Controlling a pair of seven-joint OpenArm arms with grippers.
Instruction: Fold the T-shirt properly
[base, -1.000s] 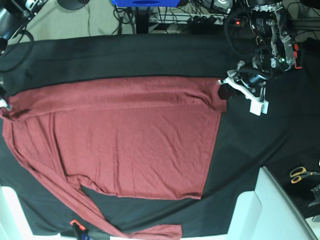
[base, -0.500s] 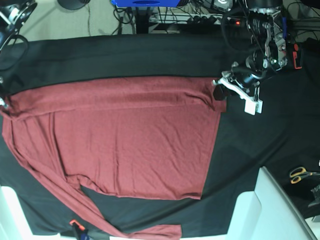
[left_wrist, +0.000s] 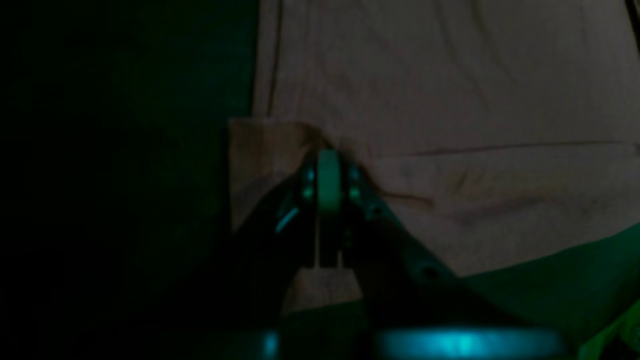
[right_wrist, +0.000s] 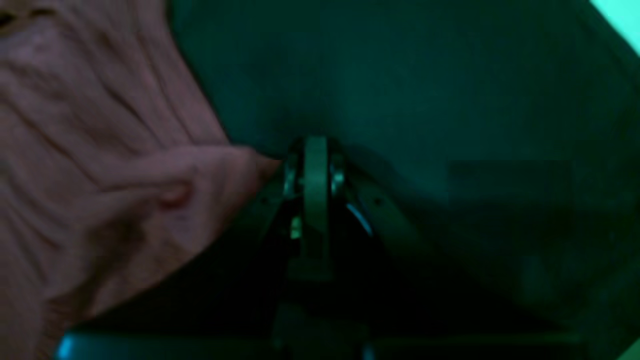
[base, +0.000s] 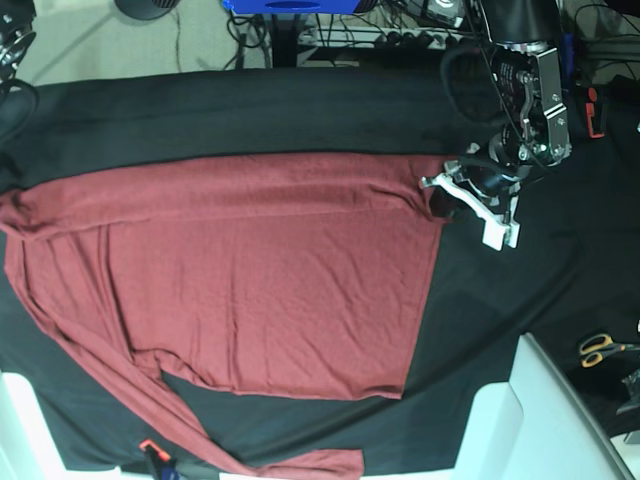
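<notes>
Lay spread flat on the black cloth (base: 300, 110): T-shirt (base: 250, 290), long axis crosswise. Shut and empty by its far corners: left gripper (left_wrist: 327, 162) and right gripper (right_wrist: 315, 150), one at each end, equally near.

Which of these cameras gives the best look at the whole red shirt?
The base view: the T-shirt lies spread on the black cloth, one sleeve trailing down. The left wrist view shows only a dim folded corner; the right wrist view, a wrinkled bunch.

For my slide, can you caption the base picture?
Red shirt spread on black cloth, left tool at its corner.
</notes>
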